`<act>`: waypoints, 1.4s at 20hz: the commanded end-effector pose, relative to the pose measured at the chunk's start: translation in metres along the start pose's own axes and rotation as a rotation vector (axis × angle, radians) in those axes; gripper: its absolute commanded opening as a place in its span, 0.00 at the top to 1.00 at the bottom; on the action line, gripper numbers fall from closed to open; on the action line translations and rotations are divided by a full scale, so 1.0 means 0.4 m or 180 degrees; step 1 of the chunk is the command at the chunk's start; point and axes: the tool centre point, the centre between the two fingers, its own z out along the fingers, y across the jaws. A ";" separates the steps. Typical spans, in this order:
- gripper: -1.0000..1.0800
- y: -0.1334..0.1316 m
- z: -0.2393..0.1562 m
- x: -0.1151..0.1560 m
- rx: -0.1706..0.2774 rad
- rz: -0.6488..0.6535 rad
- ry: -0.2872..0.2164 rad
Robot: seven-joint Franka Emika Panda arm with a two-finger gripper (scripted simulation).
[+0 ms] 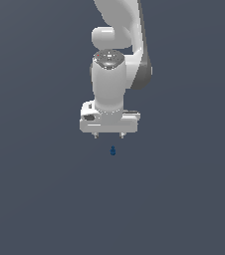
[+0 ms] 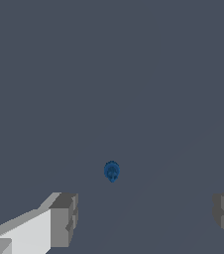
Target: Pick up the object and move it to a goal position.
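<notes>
In the exterior view the white, rounded Panda arm (image 1: 115,64) comes down from the upper edge of the picture, and at its lower end sits the white, box-shaped gripper (image 1: 108,134) with its two short fingers pointing straight down. Taking that view from its left to its right, the first fingertip (image 1: 95,134) shows as a small grey stub under the left end of the gripper body, then comes a wide bare gap, then the second fingertip stub under the right end; the jaws stand spread wide, with nothing between them and nothing touching either one. The tiny dark blue object (image 1: 113,150), shaped like two small blobs stacked one on the other, lies below the gripper on the plain dark grey-blue floor (image 1: 40,199), clear of both fingers and roughly under the gap, a little toward the exterior view's right of its middle. No edge or corner of the floor shows, so the object's place on it cannot be told more closely. The wrist view agrees: one grey, square-ended finger pad (image 2: 64,221) on a white finger and the other grey pad at the opposite edge of the picture stand far apart, and the dark blue object (image 2: 112,171) appears between them, beyond the fingertips, touching neither. No container appears in either view.
</notes>
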 end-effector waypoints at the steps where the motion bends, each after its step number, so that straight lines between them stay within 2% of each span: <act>1: 0.04 0.000 0.000 0.000 0.0000 0.0000 0.0000; 19: 0.04 0.008 0.005 -0.007 -0.0028 -0.0186 0.0015; 28: 0.04 0.003 0.042 -0.015 -0.0027 -0.0553 -0.0019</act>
